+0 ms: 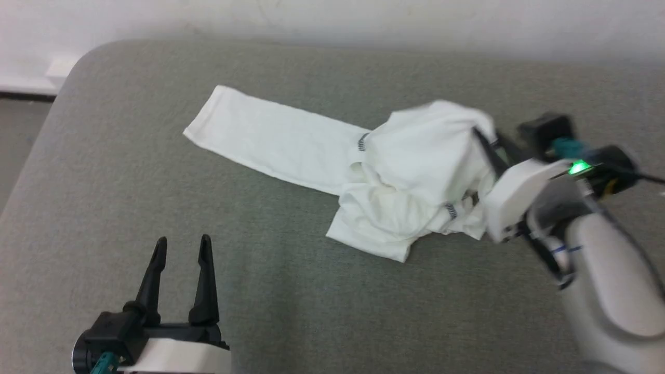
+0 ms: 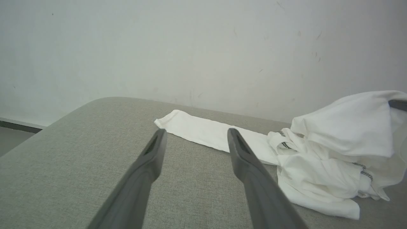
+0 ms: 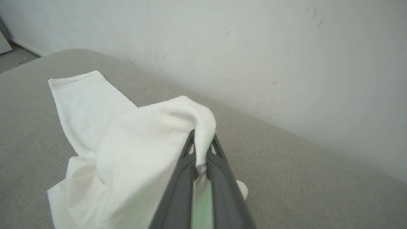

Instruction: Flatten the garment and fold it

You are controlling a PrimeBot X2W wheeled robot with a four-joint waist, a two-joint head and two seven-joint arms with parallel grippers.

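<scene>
Grips a raised fold of the white long-sleeved thin knit shirt in the narrow right claw, bunched on the right of the grey fabric bench, with flat sleeve stretched far-left, nearer the wide, empty left claw at front left

The white long-sleeved garment is thin, soft knit cloth, matt and rumpled, with grey stitching along its seams. The grey bench is covered in coarse woven fabric, matt and finely textured. The left gripper and right gripper have dark fingers of smooth, matt plastic. The pale forearm shell looks smooth and slightly glossy. The white wall is matt and faintly scuffed.
</scene>
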